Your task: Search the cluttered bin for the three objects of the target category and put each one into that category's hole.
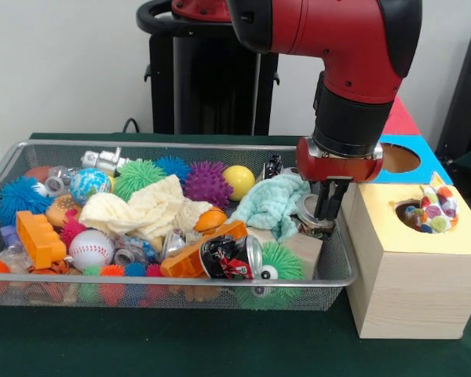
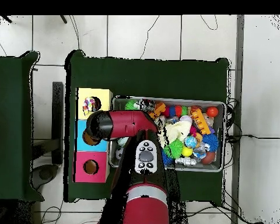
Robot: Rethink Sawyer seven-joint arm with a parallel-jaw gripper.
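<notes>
I see my gripper (image 1: 327,214) down in the basket (image 1: 341,276), fingers closed and empty, mint cloth (image 1: 275,206) just beside them

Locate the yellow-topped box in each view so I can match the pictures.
Front view: yellow-topped box at lower right, touching the wire bin's right end, confetti cloth in its hole.
Overhead view: the box is upper left, left of the bin.
Shared landmark: the blue-topped box adjoining it.
</notes>
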